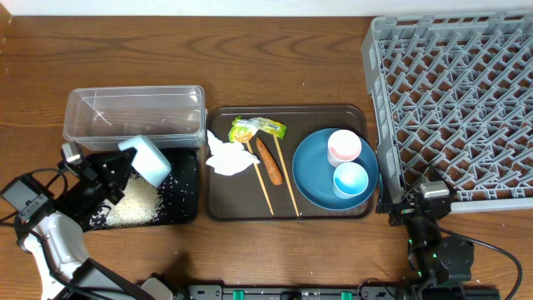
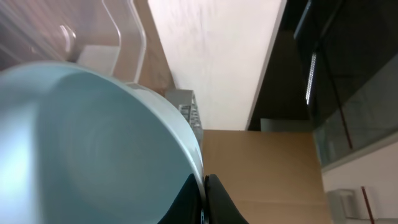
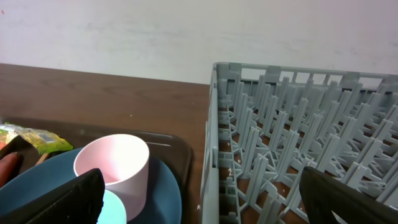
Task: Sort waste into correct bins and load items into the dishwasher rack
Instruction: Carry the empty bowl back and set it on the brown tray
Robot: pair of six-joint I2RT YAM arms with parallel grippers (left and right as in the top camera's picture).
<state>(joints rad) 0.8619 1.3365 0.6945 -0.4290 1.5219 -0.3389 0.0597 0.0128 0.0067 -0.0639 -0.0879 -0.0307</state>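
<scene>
- Wooden table [image 1: 275, 58]; pale wall [image 3: 186, 31] behind.
- Left gripper [image 1: 117, 171] clamps the bowl [image 1: 147, 158], tipped over the black tray [image 1: 187, 187]; rice [image 1: 133, 204] lies in it.
- Tub [image 1: 133, 117] just behind.
- Right gripper [image 3: 205, 208] gapes wide at the rack [image 1: 450, 83] corner, beside the brown tray [image 1: 287, 212].
- Bare wood shows behind the brown tray.

rack [image 1: 450, 92]: cut off by overhead's right edge | black tray [image 1: 187, 187]: left part hidden under left arm [image 1: 92, 179] and bowl [image 1: 146, 160] | bowl, left wrist view: blurred, cut off left and bottom | plate [image 3: 165, 199], light blue cup [image 3: 115, 208]: cut off at right wrist view's bottom edge | rice [image 1: 137, 204]: single grains too small to tell apart
</scene>
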